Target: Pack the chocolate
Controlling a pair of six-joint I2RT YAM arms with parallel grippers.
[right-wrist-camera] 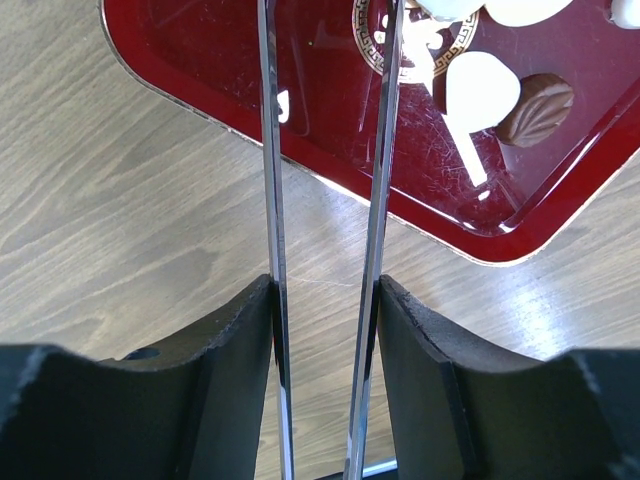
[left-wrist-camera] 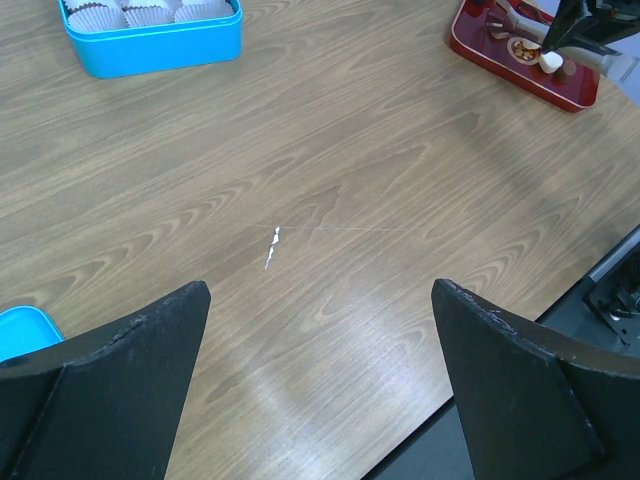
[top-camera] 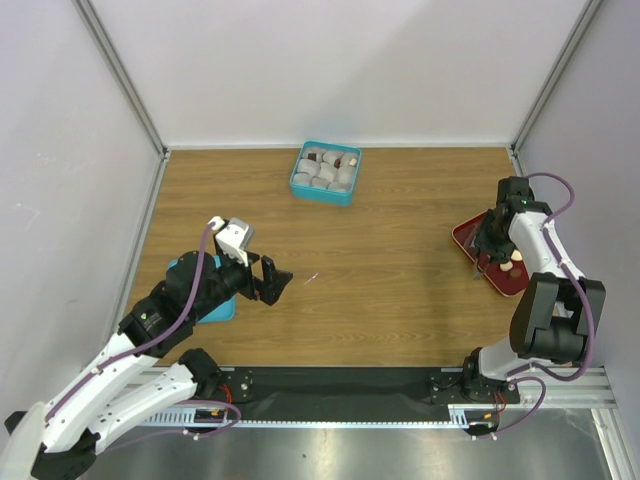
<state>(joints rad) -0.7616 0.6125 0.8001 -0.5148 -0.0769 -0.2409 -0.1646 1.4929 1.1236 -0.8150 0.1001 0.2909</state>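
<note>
Chocolate pieces lie on a red tray [top-camera: 465,238] at the right: a cream one [right-wrist-camera: 483,90] and a dark brown one [right-wrist-camera: 535,108] show in the right wrist view. My right gripper [right-wrist-camera: 325,285] is shut on long metal tweezers [right-wrist-camera: 272,150], whose two arms stay apart and reach over the tray; their tips are out of view. The teal box [top-camera: 325,172] stands at the back middle, filled with paper cups. My left gripper [left-wrist-camera: 320,290] is open and empty above bare table, at front left [top-camera: 278,280].
A teal lid [top-camera: 215,305] lies under the left arm, with its corner showing in the left wrist view [left-wrist-camera: 20,330]. A small white scrap [left-wrist-camera: 271,248] lies on the wood. White walls enclose the table on three sides.
</note>
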